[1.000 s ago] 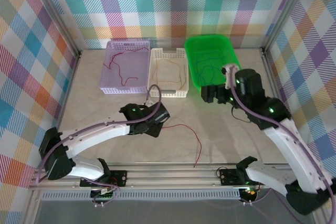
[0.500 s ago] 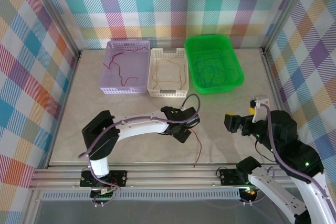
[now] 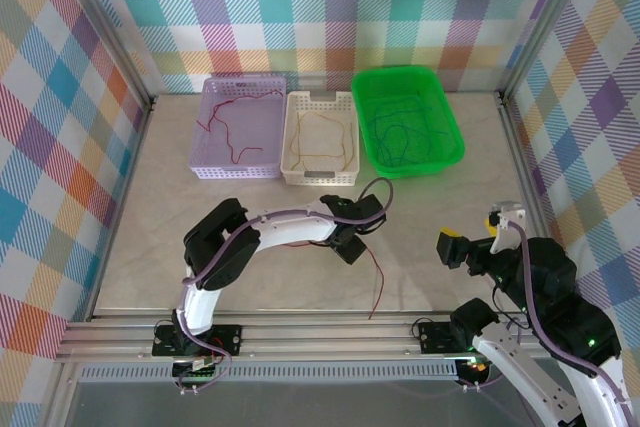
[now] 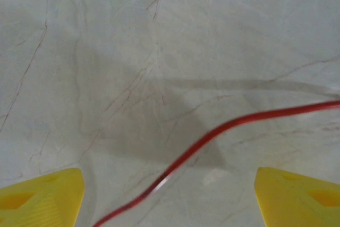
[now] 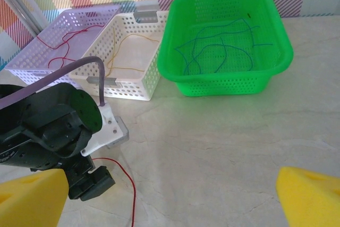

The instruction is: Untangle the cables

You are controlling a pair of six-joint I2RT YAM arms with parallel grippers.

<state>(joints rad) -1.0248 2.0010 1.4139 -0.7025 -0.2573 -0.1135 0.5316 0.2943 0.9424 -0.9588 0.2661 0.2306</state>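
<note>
A loose red cable (image 3: 378, 272) lies on the marble table, running from my left gripper (image 3: 349, 244) toward the near edge. In the left wrist view the same red cable (image 4: 212, 131) crosses the floor between the wide-apart yellow fingertips of the left gripper (image 4: 170, 198), which is open and just above it. My right gripper (image 3: 455, 247) hovers at the near right, open and holding nothing; its yellow fingertips (image 5: 313, 195) frame the table. More red cable (image 3: 232, 132), yellow cable (image 5: 139, 37) and blue cables (image 3: 400, 132) lie in the baskets.
Three baskets stand in a row at the back: purple (image 3: 235, 171), white (image 3: 320, 179) and green (image 3: 415, 169). The left arm (image 3: 270, 232) stretches across the table's middle. Aluminium rails (image 3: 300, 332) run along the near edge.
The left gripper has swung right along the table onto the loose red cable. The right arm has pulled back from the green basket to the near right.
</note>
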